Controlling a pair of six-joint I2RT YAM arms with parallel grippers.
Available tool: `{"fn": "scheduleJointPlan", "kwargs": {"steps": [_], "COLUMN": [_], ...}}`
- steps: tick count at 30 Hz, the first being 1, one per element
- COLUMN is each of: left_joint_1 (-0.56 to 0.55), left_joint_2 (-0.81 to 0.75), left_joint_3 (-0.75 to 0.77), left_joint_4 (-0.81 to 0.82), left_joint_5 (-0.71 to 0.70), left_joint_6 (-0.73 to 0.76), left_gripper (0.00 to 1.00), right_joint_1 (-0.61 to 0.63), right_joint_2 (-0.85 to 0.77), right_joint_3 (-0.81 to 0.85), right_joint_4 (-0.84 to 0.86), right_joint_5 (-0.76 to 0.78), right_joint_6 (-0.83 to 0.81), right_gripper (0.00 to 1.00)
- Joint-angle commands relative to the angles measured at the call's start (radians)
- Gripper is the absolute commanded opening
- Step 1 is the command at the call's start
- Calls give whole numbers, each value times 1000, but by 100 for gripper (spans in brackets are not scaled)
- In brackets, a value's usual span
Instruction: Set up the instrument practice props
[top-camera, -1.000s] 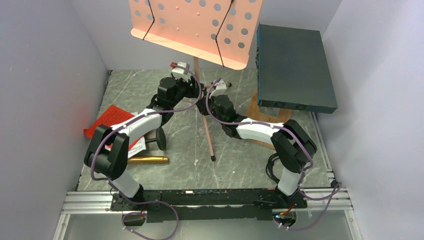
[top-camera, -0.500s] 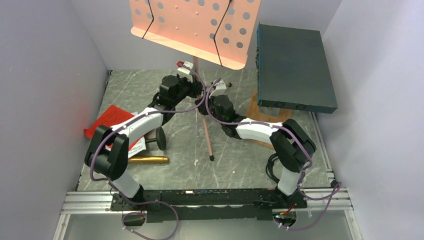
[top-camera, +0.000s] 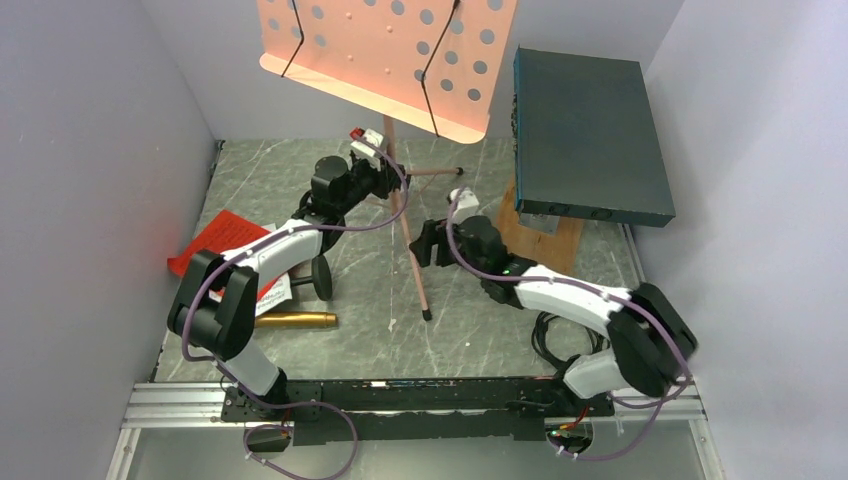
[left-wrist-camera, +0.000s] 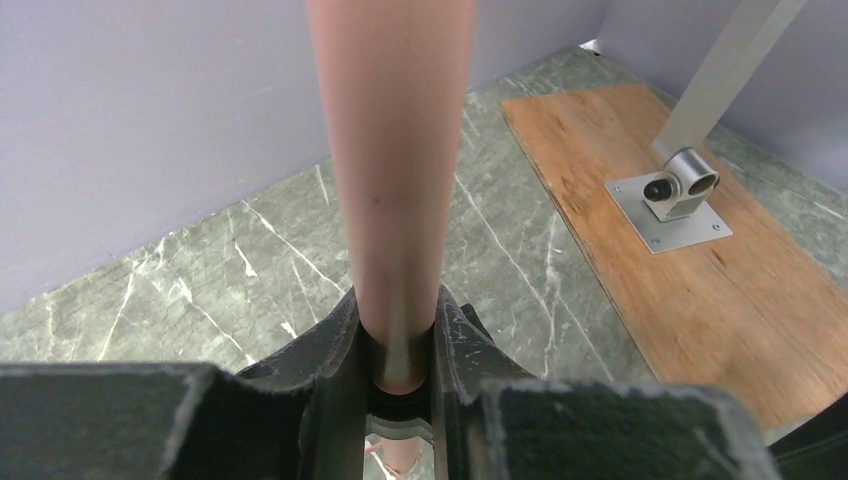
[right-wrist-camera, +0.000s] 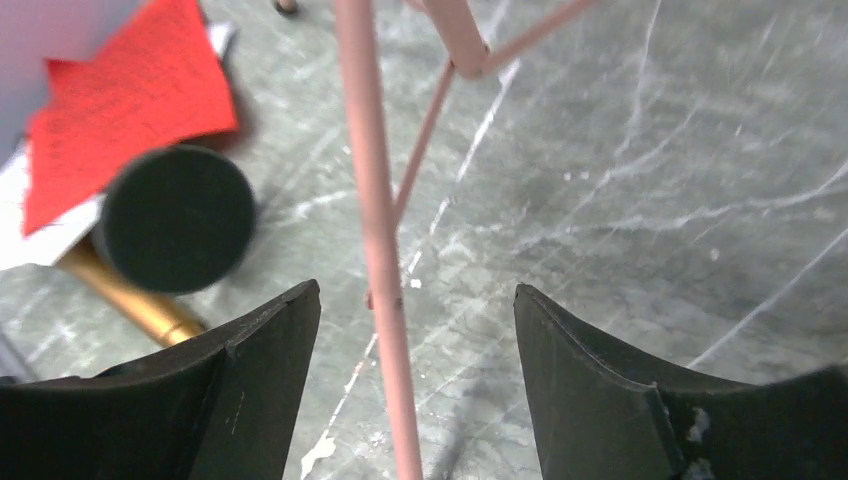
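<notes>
Red sheets (top-camera: 215, 240): txt too small; L hand (left-wrist-camera: 400, 345) grips pink stand (left-wrist-camera: 390, 150).

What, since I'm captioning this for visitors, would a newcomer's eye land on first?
The pink perforated music stand towers at the back centre, its pole clamped by the left gripper. The right gripper hangs open astride one thin tripod leg, and a dark teal box sits back right.
</notes>
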Motion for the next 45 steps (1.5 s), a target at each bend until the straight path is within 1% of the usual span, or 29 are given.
{"fn": "scheduleJointPlan", "kwargs": {"steps": [1,4,6,8,11,13,16,19,21,23,25,27,29,33,34,36,37,38,40,42,43,45], "left_joint_1": [9,16,17,17,16,15,10,-14,-24,-25,-25,-26,-27,-27,-27,-27,-26,-26,-26,-26,-26,-26], "left_joint_2": [-24,-35,-42,-53,-77,-85,-83,-87,-93,-98,-101,-107,-114,-123,-124,-125,-127,-128,-126,-123,-123,-123], "left_joint_3": [-23,-8,-4,-12,-46,-68,-98,-83,-84,-83,-79,-80,-80,-76,-76,-74,-74,-74,-74,-70,-70,-68], "left_joint_4": [-60,-89,-114,-127,-121,-106,-64,-101,-102,-104,-109,-110,-111,-110,-108,-110,-112,-114,-118,-123,-121,-122], "left_joint_5": [165,278,341,383,405,406,430,456,452,455,457,455,449,451,452,455,450,446,437,433,431,434], "left_joint_6": [20,30,42,47,34,24,1,29,37,38,39,39,39,35,33,33,34,35,39,38,37,34], "left_gripper": [0,0,0,0,0,0,0,0,0,0,0,0,0,0,0,0,0,0,0,0,0,0], "right_joint_1": [-46,-92,-108,-109,-110,-111,-110,-110,-113,-116,-120,-120,-120,-126,-126,-126,-127,-127,-126,-123,-123,-123], "right_joint_2": [-184,-222,-226,-225,-235,-251,-259,-247,-220,-189,-169,-156,-144,-117,-109,-89,-83,-78,-90,-130,-154,-191], "right_joint_3": [-46,-58,-40,-7,6,-29,-66,-33,12,44,70,96,117,141,151,175,190,200,178,73,16,-80], "right_joint_4": [59,71,53,7,-24,27,101,62,25,34,34,19,-3,-11,-16,-33,-56,-79,-49,86,162,313], "right_joint_5": [-105,-152,-165,-144,-133,-153,-152,-106,-90,-107,-110,-99,-90,-63,-61,-59,-45,-38,-71,-143,-176,-216], "right_joint_6": [-73,-55,-20,48,212,302,413,528,573,548,506,441,376,328,311,254,214,169,47,-115,-192,-365], "right_gripper": [74,72,65,58,57,60,71,80,81,78,69,64,64,64,62,52,48,47,47,48,51,60]}}
